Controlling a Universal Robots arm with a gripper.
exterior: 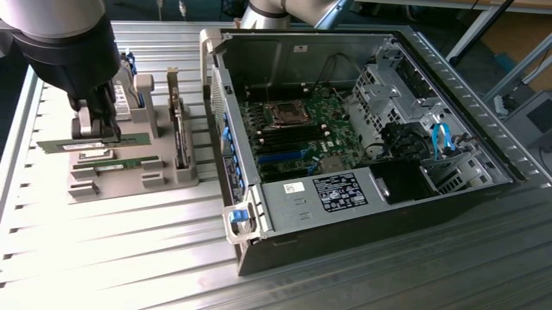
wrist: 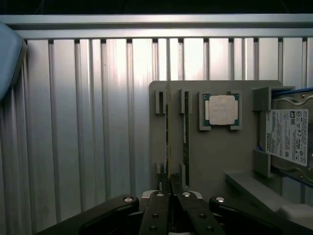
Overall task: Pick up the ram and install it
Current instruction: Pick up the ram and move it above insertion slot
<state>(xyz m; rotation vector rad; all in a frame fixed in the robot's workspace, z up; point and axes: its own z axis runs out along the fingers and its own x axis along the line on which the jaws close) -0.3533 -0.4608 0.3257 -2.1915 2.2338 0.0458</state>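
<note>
Claw, wrist view: black claw closed tight on the thin edge of the ram, which runs straight out ahead of the fingertips, seen edge-on.
Second stick: another green stick stands on edge in the slot just beside the held one, apart from the claw.
Holder: grey holder block lies under and ahead of the claw.
Processor: square silver processor sits in its pocket past the second stick, off to the claw's side.
Hard drive: silver hard drive with a white label, farther out on that same side.
Table: ribbed metal table on the claw's other side.
Arm, exterior view: dark arm comes down to the claw.
Ram: ram held level in the clamped fingers and sticking out past both sides of the claw. It has cleared its slot.
Second stick: second stick rests in the holder just beside the claw.
In the way: an upright card stands on edge between the claw and the computer case. The case's near wall rises beyond it.
Motherboard: motherboard lies inside the open case, well apart from the claw, with the processor socket bare.
</note>
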